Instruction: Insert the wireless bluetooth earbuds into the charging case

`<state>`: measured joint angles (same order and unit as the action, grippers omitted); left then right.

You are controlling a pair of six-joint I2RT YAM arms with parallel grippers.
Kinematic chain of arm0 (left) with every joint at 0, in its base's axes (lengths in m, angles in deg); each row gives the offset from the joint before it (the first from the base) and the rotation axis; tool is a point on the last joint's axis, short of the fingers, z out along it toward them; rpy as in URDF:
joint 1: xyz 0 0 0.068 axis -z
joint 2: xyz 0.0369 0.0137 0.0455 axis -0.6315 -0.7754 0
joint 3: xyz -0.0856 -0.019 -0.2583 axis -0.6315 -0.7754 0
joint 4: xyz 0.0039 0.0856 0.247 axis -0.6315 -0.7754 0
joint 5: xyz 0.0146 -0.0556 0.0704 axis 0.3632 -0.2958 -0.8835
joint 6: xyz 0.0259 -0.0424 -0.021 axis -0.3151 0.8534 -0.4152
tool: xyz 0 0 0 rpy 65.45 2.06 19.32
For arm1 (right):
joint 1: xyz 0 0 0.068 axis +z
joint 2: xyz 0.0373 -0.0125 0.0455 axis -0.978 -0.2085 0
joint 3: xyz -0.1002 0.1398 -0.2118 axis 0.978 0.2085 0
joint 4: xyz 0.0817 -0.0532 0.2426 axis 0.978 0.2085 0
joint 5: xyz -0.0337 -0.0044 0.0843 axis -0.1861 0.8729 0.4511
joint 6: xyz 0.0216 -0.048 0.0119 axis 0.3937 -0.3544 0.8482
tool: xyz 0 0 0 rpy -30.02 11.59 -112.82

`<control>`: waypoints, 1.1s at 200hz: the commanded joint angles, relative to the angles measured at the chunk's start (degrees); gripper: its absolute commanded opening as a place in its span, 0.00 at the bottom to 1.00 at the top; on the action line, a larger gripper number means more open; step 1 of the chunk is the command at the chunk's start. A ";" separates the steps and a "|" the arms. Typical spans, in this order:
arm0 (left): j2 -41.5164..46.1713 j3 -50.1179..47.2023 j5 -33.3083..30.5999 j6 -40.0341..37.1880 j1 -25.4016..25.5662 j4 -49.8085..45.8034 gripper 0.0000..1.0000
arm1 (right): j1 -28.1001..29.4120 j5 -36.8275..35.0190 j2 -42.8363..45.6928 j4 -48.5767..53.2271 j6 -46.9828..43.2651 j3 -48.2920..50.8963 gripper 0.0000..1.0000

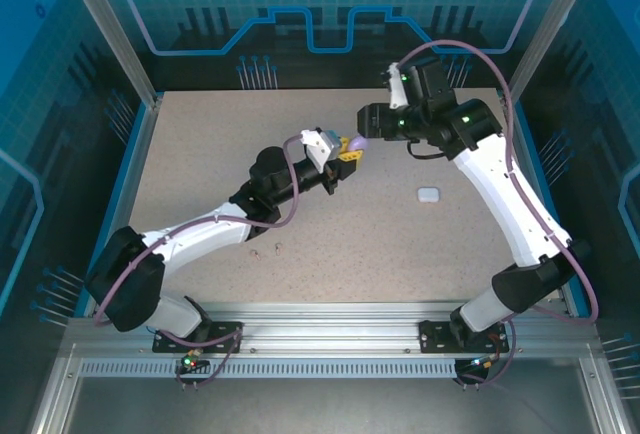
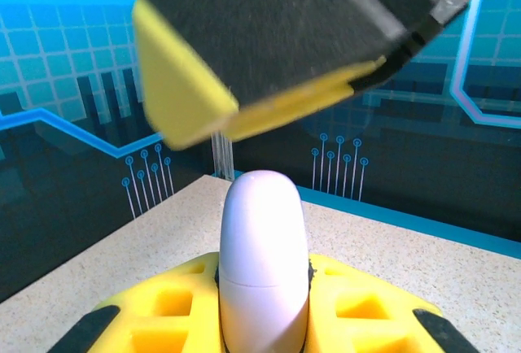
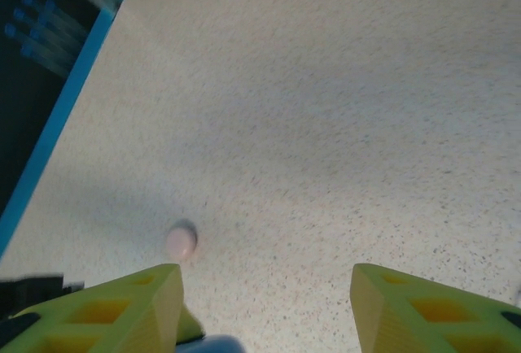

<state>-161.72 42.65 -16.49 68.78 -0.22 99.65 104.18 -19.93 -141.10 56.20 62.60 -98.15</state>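
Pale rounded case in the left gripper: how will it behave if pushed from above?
The case looks smooth and glossy, so it is probably slippery and may slide between the pads of the left gripper. It is rounded and gripped low, so a push could pivot it. The hard-looking shell seems rigid, probably light.

Charging case (image 1: pixel 352 140): between left pincer (image 1: pixel 345 151) fingers, mid-surface (image 1: pixel 200 154).
Right pincer (image 1: pixel 366 126): just right of it.
Second case (image 1: pixel 429 194): on surface, right.
Earbuds (image 1: pixel 278 246): on surface, front-left.

Left tool (image 1: pixel 348 153) apparently grips purple case (image 1: pixel 355 141).
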 commanded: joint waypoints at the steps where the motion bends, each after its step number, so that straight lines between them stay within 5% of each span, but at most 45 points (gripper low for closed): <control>1: -1.43 2.05 -1.44 4.77 -0.18 -0.99 0.00 | -5.87 -5.22 3.53 -3.31 5.79 4.28 0.59; 48: -8.05 3.65 -1.11 23.58 0.26 -5.77 0.00 | -14.99 -2.55 11.33 -8.65 9.81 23.31 0.61; 110: -24.34 10.98 -1.39 49.19 2.24 -9.60 0.00 | -19.75 -0.47 18.86 -13.65 12.15 42.12 0.62; 168: -38.28 24.39 -1.09 60.64 4.19 -20.87 0.00 | -20.77 1.34 21.90 -15.19 12.59 46.59 0.62; 220: -45.52 35.98 -1.51 63.00 4.72 -36.76 0.00 | -21.10 3.11 21.60 -16.75 13.57 47.52 0.62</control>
<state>-205.08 73.51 -17.70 129.19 4.02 73.29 84.25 -18.62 -119.97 41.23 75.01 -51.27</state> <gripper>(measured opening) 0.218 0.617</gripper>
